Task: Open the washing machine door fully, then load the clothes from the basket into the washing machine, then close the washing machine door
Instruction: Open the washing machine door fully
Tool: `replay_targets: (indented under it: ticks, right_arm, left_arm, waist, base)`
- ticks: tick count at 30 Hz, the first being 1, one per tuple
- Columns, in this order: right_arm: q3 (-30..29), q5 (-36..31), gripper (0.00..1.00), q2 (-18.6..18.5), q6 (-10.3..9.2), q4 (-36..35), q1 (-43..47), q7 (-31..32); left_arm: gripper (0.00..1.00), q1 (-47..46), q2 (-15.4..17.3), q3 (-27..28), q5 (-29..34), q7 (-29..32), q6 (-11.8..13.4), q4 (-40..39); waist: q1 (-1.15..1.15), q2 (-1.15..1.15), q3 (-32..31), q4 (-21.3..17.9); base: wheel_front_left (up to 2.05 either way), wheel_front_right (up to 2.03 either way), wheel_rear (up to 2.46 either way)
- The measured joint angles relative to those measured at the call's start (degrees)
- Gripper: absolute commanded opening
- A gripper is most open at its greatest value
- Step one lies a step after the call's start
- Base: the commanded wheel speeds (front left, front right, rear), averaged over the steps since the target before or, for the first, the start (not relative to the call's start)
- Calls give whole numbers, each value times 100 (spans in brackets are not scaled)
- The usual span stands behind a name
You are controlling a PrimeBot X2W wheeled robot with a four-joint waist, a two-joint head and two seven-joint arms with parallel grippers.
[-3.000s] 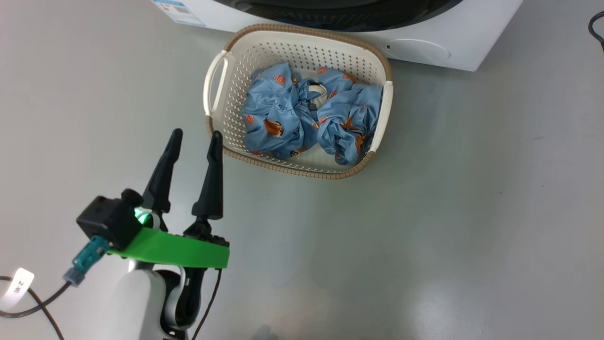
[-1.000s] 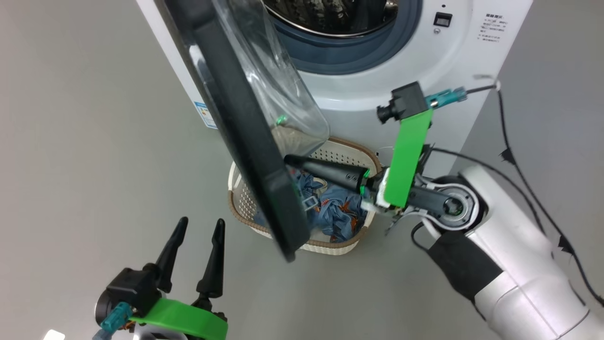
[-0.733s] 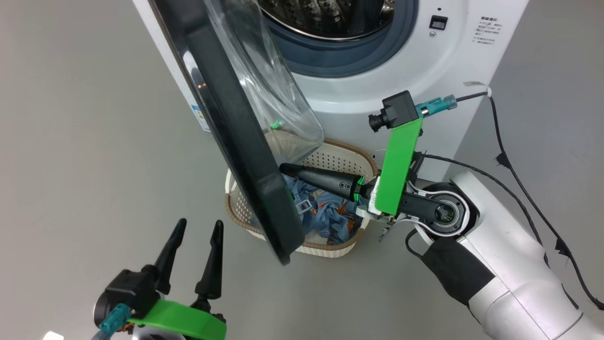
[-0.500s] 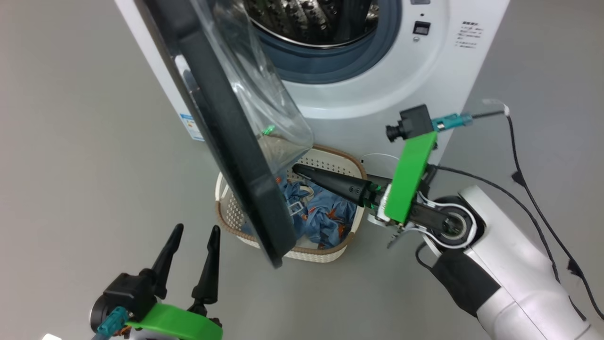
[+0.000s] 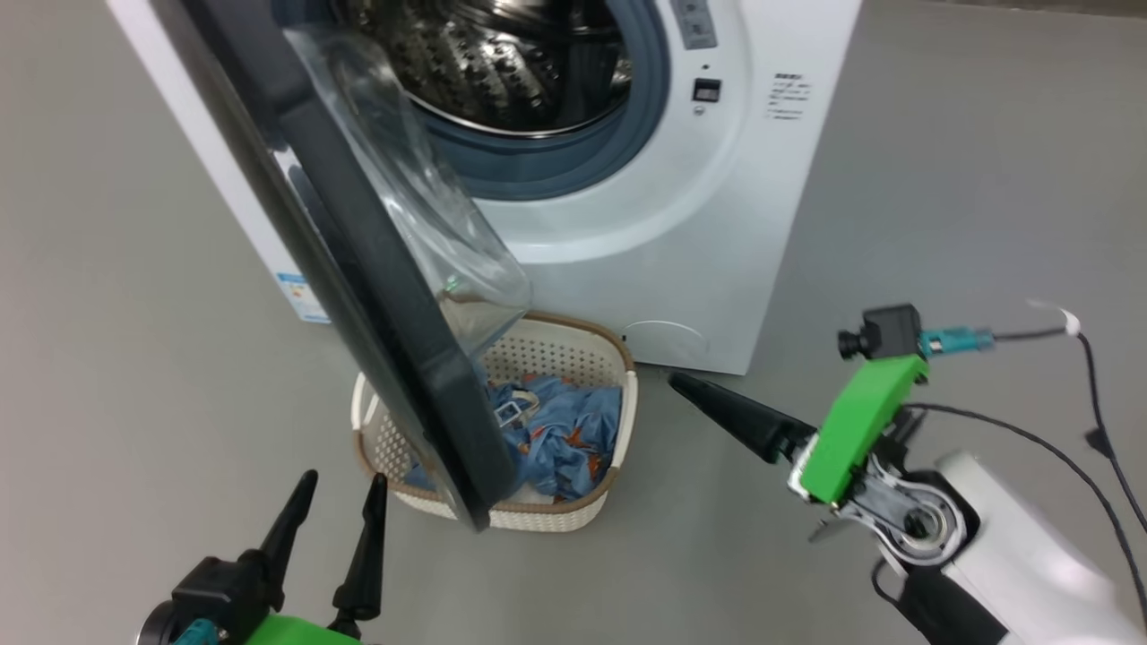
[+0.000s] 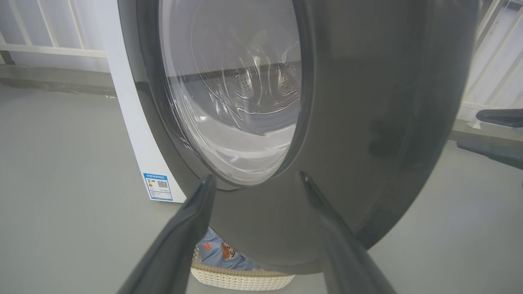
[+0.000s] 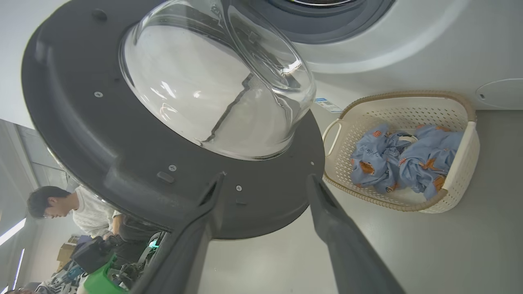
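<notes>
The washing machine [image 5: 627, 251] stands with its steel drum [image 5: 502, 63] exposed. The washing machine door [image 5: 358, 269] hangs partly swung out, edge-on in the head view, its glass bowl over the basket [image 5: 618, 358]. The clothes [image 5: 564, 430] lie bundled in that basket. My right gripper [image 5: 690, 387] is open and empty, low to the right of the basket and apart from the door. My left gripper [image 5: 344, 477] is open at the lower left, facing the door's outer face [image 6: 367, 122]. In the right wrist view, the door's inner side [image 7: 102, 134], the basket [image 7: 408, 98] and the clothes [image 7: 404, 163] all show.
Grey floor lies all around. A blue label sticker [image 5: 305, 300] is on the machine's left side. Black cables [image 5: 1102, 430] trail from my right arm. A person [image 7: 53, 204] is behind the door in the right wrist view. White railings [image 6: 41, 36] stand in the background.
My right gripper has opened and drawn back to the right, away from the door's edge and the basket. The head camera has shifted, now showing more of the drum.
</notes>
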Motion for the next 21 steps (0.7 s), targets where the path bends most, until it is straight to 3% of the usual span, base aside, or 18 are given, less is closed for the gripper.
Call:
replay_targets:
  ticks: [13,21]
  right_arm:
    - [747,-564,100,-834,0,210,762,-1393]
    - [1232,-1043,100,-1167,1,673,1074,-2737]
  left_arm:
    - [100,164,59,103,-1,0,0,-5]
    - [100,372,75,181,-1,0,0,-15]
  waist:
    - [0,0,-200,-473]
    - [0,0,-394,-630]
  base:
    - [0,0,0]
    - [0,0,0]
